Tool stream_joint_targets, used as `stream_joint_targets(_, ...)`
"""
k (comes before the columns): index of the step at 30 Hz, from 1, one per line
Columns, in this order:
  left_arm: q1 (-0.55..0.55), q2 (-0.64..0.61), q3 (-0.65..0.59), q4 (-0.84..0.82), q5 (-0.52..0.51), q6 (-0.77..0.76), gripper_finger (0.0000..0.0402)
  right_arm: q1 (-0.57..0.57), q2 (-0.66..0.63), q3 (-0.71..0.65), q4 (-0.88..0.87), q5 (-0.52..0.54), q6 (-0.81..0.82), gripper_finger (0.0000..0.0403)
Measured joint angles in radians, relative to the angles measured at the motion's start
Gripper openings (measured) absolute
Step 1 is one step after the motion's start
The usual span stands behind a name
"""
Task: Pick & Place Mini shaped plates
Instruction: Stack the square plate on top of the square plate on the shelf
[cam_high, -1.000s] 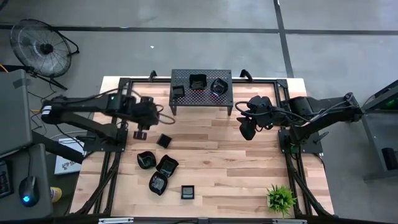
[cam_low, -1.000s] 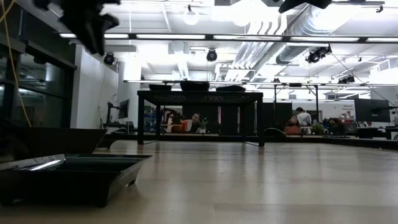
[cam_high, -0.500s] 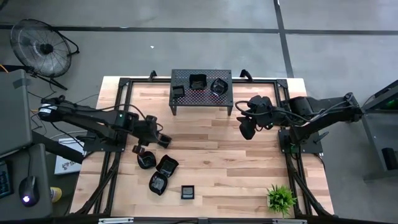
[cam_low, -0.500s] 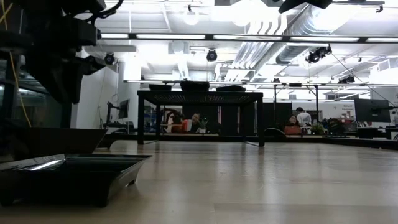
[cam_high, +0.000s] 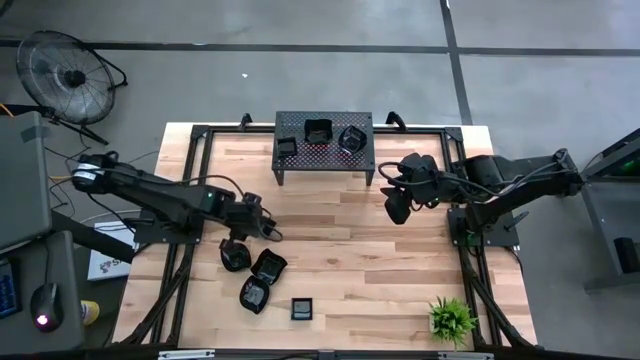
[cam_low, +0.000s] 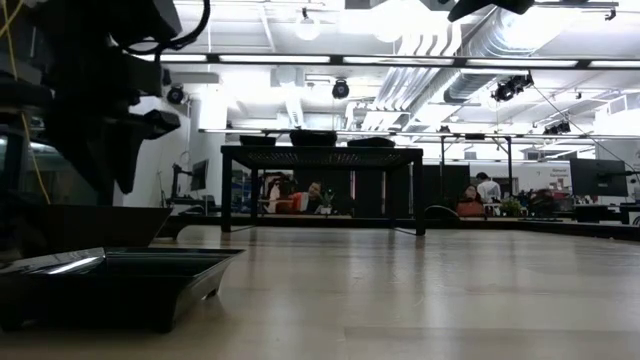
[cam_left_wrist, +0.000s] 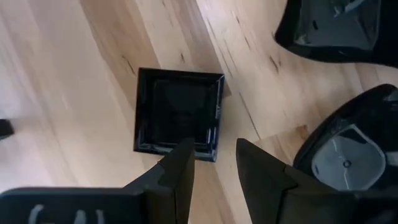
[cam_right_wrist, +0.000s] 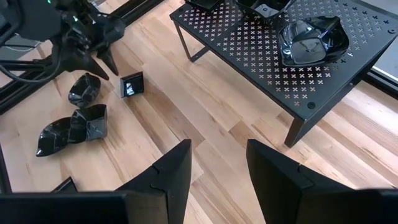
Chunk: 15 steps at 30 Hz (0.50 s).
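Observation:
A small square black plate (cam_left_wrist: 178, 112) lies flat on the wood. My left gripper (cam_left_wrist: 214, 155) hangs open just above its edge; in the high view the left gripper (cam_high: 258, 224) covers most of it. The right wrist view shows the same square plate (cam_right_wrist: 132, 85) beside the left arm. Several other black plates lie near the table's near-left, among them a rounded plate (cam_high: 235, 256), a polygonal plate (cam_high: 268, 265) and a flat square plate (cam_high: 302, 309). Three plates (cam_high: 318, 130) sit on top of the perforated stand (cam_high: 324, 155). My right gripper (cam_high: 398, 205) waits open in the air to the right of the stand.
The black perforated stand (cam_right_wrist: 298, 68) stands on legs at the table's far middle. A small green plant (cam_high: 450, 318) sits at the near-right corner. One plate (cam_low: 110, 280) fills the low view's foreground. Bare wood (cam_high: 350, 250) lies between the two arms.
My left gripper has moved toward the table's right and near edge and has come down, from beside the stand's left leg to just over the small square plate. The plates have stayed where they were. The right arm has kept still.

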<state>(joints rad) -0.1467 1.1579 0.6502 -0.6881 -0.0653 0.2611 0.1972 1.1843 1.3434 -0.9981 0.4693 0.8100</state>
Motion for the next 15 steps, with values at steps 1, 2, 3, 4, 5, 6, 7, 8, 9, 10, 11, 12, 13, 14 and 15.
stream_joint_targets(1, 0.000, 0.011, 0.000, 0.013, 0.000, 0.000, 0.0115, 0.000, 0.000, 0.000, 0.000, 0.000, 0.000, 0.0149)
stream_joint_targets(2, 0.000, 0.021, 0.000, 0.025, 0.001, 0.000, 0.0115, 0.000, 0.000, 0.000, 0.000, 0.000, 0.000, 0.0149)
stream_joint_targets(3, 0.000, 0.030, 0.000, 0.022, 0.001, 0.000, 0.0115, 0.000, 0.000, 0.000, 0.000, 0.000, 0.001, 0.0149)
stream_joint_targets(4, 0.000, 0.037, 0.000, 0.017, 0.003, 0.000, 0.0115, 0.000, 0.000, 0.000, 0.000, 0.000, 0.001, 0.0149)
stream_joint_targets(5, 0.000, 0.047, 0.000, 0.025, 0.003, 0.000, 0.0115, 0.000, 0.000, 0.000, 0.000, 0.000, 0.000, 0.0149)
stream_joint_targets(6, 0.000, 0.057, 0.000, 0.031, 0.004, 0.000, 0.0115, 0.000, 0.000, 0.000, 0.000, 0.000, 0.001, 0.0149)
stream_joint_targets(7, 0.000, 0.063, 0.000, 0.028, 0.007, 0.001, 0.0115, 0.000, 0.000, 0.000, 0.000, 0.000, 0.001, 0.0149)
stream_joint_targets(8, 0.000, 0.069, 0.000, 0.033, 0.009, 0.003, 0.0115, 0.000, 0.000, 0.000, 0.000, 0.000, 0.001, 0.0149)
stream_joint_targets(9, 0.000, 0.077, 0.000, 0.049, 0.011, 0.003, 0.0115, 0.000, 0.000, 0.000, 0.000, 0.000, 0.001, 0.0149)
stream_joint_targets(10, 0.000, 0.083, 0.000, 0.056, 0.011, 0.003, 0.0115, 0.000, 0.000, 0.000, 0.000, 0.000, 0.001, 0.0149)
stream_joint_targets(11, 0.000, 0.086, 0.000, 0.051, 0.011, 0.004, 0.0115, 0.000, 0.000, 0.000, 0.000, 0.000, 0.001, 0.0149)
stream_joint_targets(12, 0.000, 0.091, 0.000, 0.056, 0.011, 0.004, 0.0115, 0.000, 0.000, 0.000, 0.000, 0.000, 0.001, 0.0149)
stream_joint_targets(13, 0.000, 0.097, 0.000, 0.073, 0.012, 0.004, 0.0115, 0.000, 0.000, 0.000, 0.000, 0.000, 0.001, 0.0149)
stream_joint_targets(14, 0.000, 0.101, 0.000, 0.079, 0.011, 0.004, 0.0115, 0.000, 0.000, 0.000, 0.000, 0.000, 0.001, 0.0149)
stream_joint_targets(15, 0.000, 0.102, 0.000, 0.073, 0.011, 0.004, 0.0115, 0.000, 0.000, 0.000, 0.000, 0.000, 0.001, 0.0149)
